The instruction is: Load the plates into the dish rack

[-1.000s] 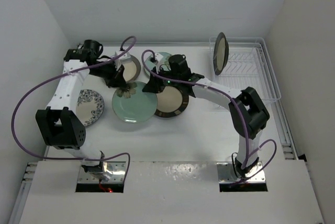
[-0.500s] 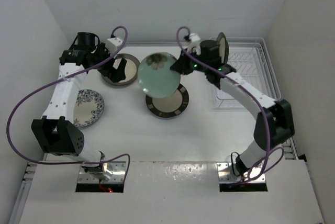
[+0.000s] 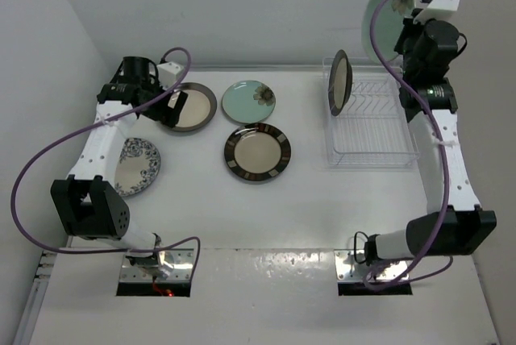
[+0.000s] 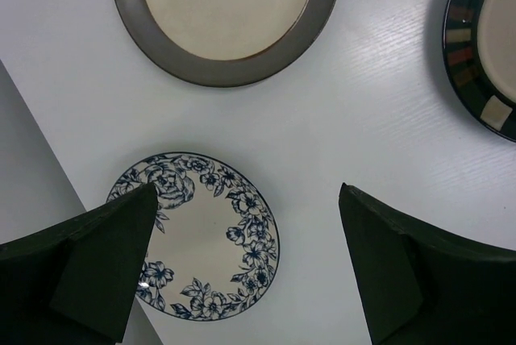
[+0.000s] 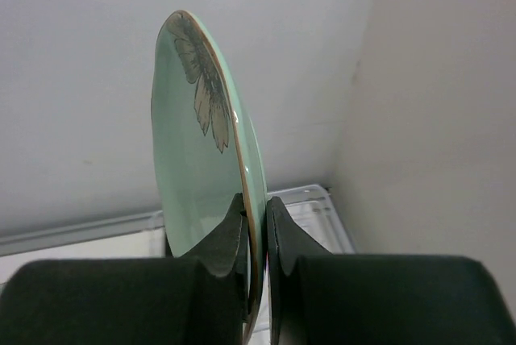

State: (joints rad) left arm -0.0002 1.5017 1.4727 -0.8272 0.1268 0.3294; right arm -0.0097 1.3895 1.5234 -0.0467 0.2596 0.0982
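Note:
My right gripper [image 3: 403, 22] is raised high above the back right corner, shut on the rim of a mint-green flower plate [image 3: 379, 10] held on edge [image 5: 193, 168]. Below it sits the white wire dish rack [image 3: 379, 147], where a cream plate with a dark rim [image 3: 339, 81] stands upright at the left end. My left gripper [image 3: 179, 105] hangs open over another grey-rimmed cream plate [image 3: 201, 107]. Also lying flat on the table are a second mint-green plate [image 3: 248, 101], a plate with a brown patterned rim [image 3: 258, 152] and a blue-white patterned plate [image 3: 137, 165]. The left wrist view shows the blue-white plate [image 4: 210, 240] below the open left gripper [image 4: 246, 224].
White walls close in the table at the back, left and right. The rack's raised rim [image 5: 314, 208] shows behind the held plate. A purple cable loops from each arm.
The right arm has lifted the mint-green plate from the table's middle up to high above the rack. The left gripper has opened and drawn back over the grey-rimmed plate.

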